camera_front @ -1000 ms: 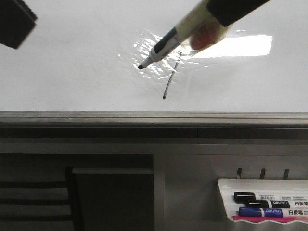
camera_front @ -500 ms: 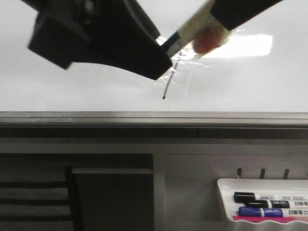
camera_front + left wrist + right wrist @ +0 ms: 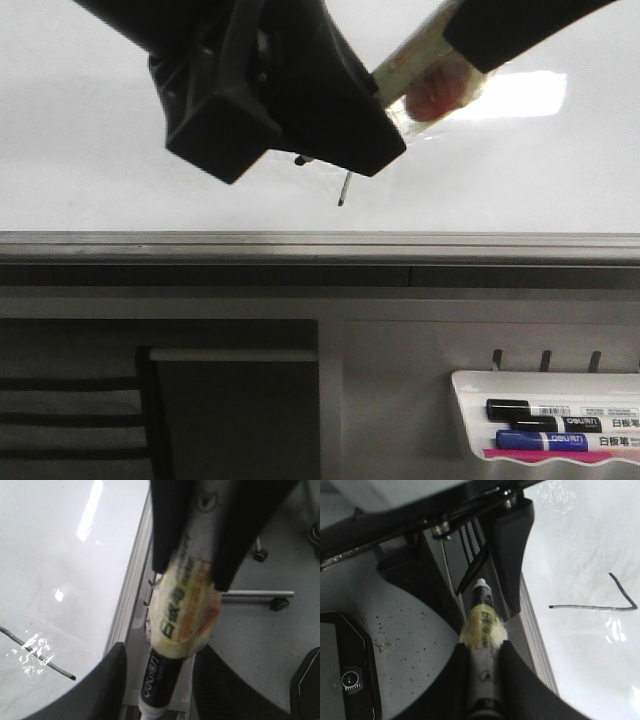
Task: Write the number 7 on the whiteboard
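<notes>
Now | marker [image 3: 481, 630] clamped by right gripper [image 3: 482, 647] at taped barrel | light, stiff, slippery | left gripper [image 3: 290, 120] fingers spread, empty.

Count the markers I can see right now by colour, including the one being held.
Black markers: 3, one held, two in the tray
Blue markers: 1, in the tray
Total: 4
</notes>
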`<control>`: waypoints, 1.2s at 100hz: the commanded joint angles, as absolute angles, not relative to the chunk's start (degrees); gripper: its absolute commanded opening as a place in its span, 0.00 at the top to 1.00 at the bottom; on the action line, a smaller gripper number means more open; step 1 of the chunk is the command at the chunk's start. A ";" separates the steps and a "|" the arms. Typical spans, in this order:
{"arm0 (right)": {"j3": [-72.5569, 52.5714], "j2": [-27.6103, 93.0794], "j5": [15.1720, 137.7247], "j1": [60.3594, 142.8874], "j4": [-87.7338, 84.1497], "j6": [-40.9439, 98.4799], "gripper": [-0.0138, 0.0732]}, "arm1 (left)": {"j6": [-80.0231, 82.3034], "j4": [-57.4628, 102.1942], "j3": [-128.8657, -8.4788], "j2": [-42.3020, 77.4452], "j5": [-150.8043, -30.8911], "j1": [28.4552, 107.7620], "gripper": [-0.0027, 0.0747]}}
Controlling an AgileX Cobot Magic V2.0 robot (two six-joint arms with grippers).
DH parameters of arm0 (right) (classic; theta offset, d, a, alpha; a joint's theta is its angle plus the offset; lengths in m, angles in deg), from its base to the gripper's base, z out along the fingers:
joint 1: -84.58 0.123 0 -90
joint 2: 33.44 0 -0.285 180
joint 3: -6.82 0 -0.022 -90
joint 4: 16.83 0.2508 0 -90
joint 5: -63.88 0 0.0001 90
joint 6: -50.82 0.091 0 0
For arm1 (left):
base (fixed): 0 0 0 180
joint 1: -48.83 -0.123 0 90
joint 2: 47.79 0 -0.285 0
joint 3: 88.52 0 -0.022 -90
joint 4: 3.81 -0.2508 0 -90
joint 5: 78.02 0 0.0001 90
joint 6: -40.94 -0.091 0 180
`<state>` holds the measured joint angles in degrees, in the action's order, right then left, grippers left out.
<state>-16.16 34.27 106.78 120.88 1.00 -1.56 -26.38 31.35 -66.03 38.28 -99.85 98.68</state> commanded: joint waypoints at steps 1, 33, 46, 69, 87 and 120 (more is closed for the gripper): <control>-14.59 33.15 104.05 120.97 1.73 -2.27 0.89 | -26.28 32.98 -68.04 36.78 -96.54 99.07 0.74; -14.67 33.15 105.62 120.97 1.73 -2.27 0.89 | -26.28 33.00 -68.04 36.78 -96.54 99.07 0.97; -14.67 33.15 105.91 120.97 1.73 -2.17 0.82 | -26.28 33.10 -68.04 36.78 -96.54 99.07 0.99; -14.67 32.78 106.49 120.76 1.62 1.08 0.47 | -25.77 35.35 -68.04 36.54 -96.41 99.07 0.99; -14.67 29.22 106.80 120.19 1.15 1.25 0.47 | -19.44 35.24 -68.04 34.44 -96.27 95.80 0.99; -14.67 20.44 108.80 108.96 1.02 5.83 0.47 | 2.21 21.35 -68.04 26.16 -108.05 78.31 0.99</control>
